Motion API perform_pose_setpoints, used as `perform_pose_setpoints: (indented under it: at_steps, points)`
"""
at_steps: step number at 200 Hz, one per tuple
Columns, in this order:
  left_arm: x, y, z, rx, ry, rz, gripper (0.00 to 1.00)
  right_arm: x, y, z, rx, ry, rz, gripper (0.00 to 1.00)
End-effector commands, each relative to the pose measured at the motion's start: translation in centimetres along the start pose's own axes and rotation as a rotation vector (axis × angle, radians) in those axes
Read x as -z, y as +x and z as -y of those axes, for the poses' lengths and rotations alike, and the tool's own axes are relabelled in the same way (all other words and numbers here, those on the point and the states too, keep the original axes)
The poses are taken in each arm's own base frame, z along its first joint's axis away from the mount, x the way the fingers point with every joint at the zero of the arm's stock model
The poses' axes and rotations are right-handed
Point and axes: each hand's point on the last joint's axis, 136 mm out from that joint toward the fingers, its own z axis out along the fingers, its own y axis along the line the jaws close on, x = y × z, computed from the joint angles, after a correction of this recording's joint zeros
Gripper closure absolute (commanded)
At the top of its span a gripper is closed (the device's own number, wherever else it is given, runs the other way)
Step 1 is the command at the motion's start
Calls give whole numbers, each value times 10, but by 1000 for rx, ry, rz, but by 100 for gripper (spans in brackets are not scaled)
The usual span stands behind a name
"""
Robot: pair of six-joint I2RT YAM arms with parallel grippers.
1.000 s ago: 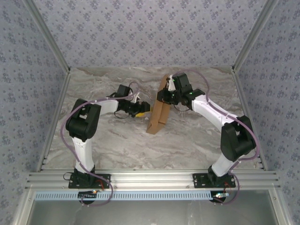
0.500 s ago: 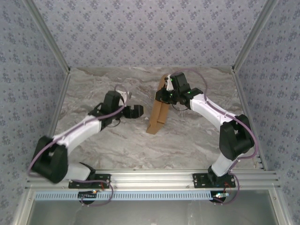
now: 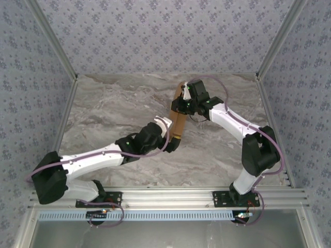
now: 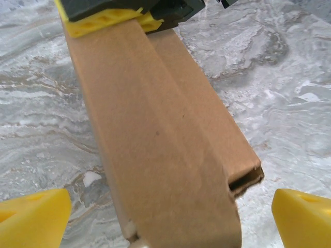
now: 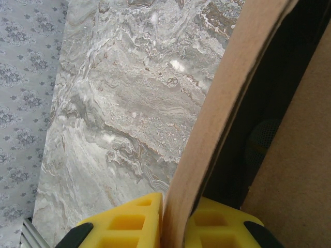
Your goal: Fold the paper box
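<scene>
Brown paper box [image 3: 179, 120] wall clamped in right end effector [image 5: 173, 219]; left end effector [image 4: 170, 212] gaping, flanking it.

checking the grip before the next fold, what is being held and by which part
The right gripper pinches one cardboard wall of the paper box, toward its far end. The left gripper is open astride the near end, gripping nothing.

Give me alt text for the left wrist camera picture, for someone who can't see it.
A long folded brown paper box stretches away over a marbled table. Yellow right fingers clamp its far end; open yellow left fingers flank its near end.
</scene>
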Motion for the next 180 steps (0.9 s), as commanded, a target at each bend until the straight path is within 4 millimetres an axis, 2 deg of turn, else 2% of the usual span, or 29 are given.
perform_pose_setpoints:
  at_steps: [1,56,99,143,180]
  points:
    - [-2,-23,-3,-24,-86,60,1,-15,27,38,2,140,-88,85]
    - [-25,-17,8,-68,-108,26,1,-16,26,39,2,137,-86,85]
    - [-38,-6,4,-93,-145,-2,1,-16,25,39,3,136,-84,85]
    - [-34,-7,9,-99,-106,23,19,-13,24,37,8,130,-79,84]
    - [-30,-2,3,-89,-93,28,33,-4,12,30,22,113,-49,78]
